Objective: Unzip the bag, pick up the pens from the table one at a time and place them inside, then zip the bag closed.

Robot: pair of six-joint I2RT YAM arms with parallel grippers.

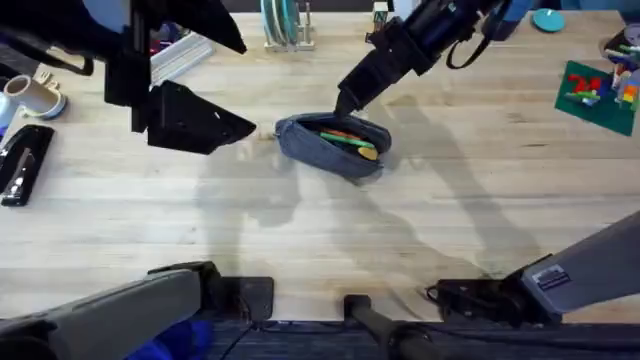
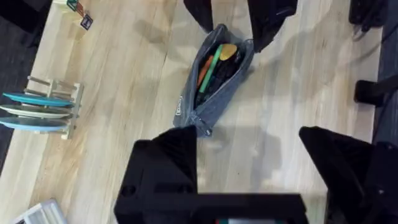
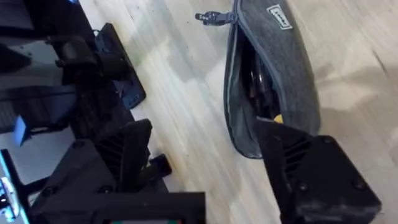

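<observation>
the long grey-blue fabric pencil pouch [image 1: 333, 146] lies near the middle of the light wooden plank table [image 1: 300, 230], a little toward the far side, its zipper gaping open along the top. inside it i can see the green pen [image 2: 209, 67] and the orange pen [image 2: 203, 73] lying side by side, with something yellow at one end of them. the pouch's dark zipper pull [image 3: 208, 17] sticks out past the end that faces the left arm.

the right gripper [image 1: 347, 100] reaches in from the far right and hangs just over the far end of the pouch; its black fingers [image 3: 314, 171] are spread wide, one on each side of that end, holding nothing. whether they touch the fabric i cannot tell.

the left gripper [image 1: 245, 128] hovers high above the table, off to the left of the pouch's other end, apart from it, its fingers [image 2: 163, 165] also spread wide and empty.

a rack of blue-green plates [image 2: 40, 107] stands at the far edge of the table.
</observation>
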